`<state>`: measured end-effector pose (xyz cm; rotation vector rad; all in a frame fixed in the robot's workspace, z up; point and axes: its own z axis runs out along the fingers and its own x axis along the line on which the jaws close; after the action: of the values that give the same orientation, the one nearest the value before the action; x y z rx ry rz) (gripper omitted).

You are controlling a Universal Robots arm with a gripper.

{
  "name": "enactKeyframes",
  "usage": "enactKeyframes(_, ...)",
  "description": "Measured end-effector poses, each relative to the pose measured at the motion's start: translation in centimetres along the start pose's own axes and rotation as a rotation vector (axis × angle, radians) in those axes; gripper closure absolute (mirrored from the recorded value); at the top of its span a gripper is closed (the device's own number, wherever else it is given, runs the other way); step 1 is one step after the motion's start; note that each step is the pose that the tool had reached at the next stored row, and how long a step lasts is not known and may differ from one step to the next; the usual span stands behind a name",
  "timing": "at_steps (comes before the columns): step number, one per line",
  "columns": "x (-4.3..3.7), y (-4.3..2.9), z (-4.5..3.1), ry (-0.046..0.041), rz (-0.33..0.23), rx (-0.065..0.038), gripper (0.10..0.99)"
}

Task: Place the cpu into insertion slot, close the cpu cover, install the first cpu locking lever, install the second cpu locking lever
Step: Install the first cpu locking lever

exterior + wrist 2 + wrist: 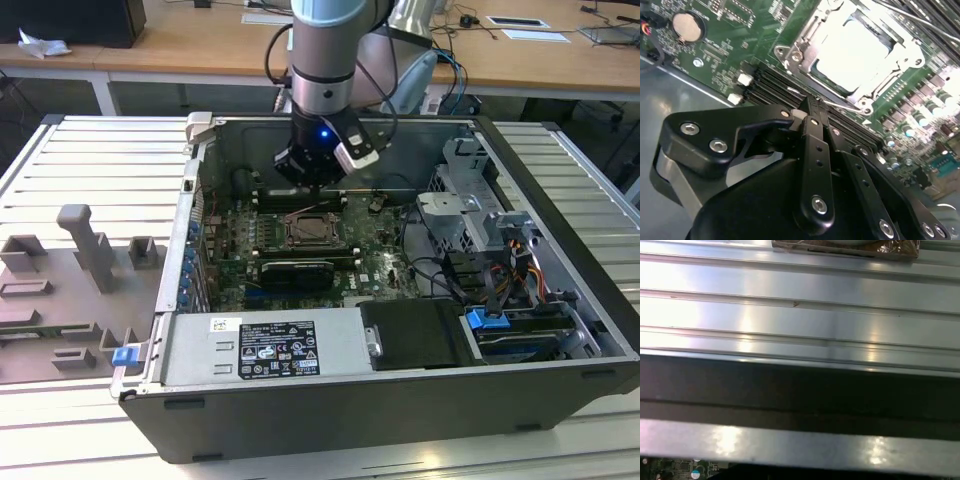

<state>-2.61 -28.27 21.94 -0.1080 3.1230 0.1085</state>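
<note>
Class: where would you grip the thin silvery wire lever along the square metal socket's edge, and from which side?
The wire lever is probably best pinched at its bent end, coming from above: it lies low along the silvery socket frame, and long black memory slots crowd its outer side.

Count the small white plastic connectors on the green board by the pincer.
2: one small white plastic connector and another, both at ends of the long black memory slots; the black pincer may hide more.

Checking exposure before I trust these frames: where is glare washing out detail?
In the second wrist view the cpu in the insertion slot is blown out white; in the first wrist view bright streaks lie on the ribbed metal surface; in the exterior view the ribbed table is near white in places.
</note>
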Motion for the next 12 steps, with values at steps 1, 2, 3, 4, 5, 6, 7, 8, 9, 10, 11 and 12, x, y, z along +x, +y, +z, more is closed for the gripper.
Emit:
enactKeyframes(1,-0.16,-0.02,0.10,-0.0001,0.000,0.000,0.980)
enactKeyframes(2,-0.26,-0.03,0.19,0.0000,0.000,0.000,0.980)
enactKeyframes(3,-0.36,-0.04,0.31,0.0000,0.000,0.000,0.980)
enactKeyframes(4,-0.43,-0.05,0.40,0.0000,0.000,0.000,0.980)
enactKeyframes(5,-0.52,-0.07,0.53,0.0000,0.000,0.000,0.980)
enactKeyframes(6,-0.63,-0.09,0.76,0.0000,0.000,0.000,0.980)
enactKeyframes(7,-0.68,-0.11,0.93,-0.0001,0.000,0.000,0.980)
enactKeyframes(8,-0.70,-0.12,1.03,-0.0001,0.000,0.000,0.980)
enactKeyframes(9,-0.72,-0.13,1.18,0.0000,0.000,0.000,0.980)
enactKeyframes(10,-0.73,-0.14,1.25,0.0000,0.000,0.000,0.980)
enactKeyframes(11,-0.74,-0.14,1.28,0.0000,0.000,0.000,0.980)
enactKeyframes(12,-0.75,-0.14,1.31,0.0001,0.000,0.001,0.980)
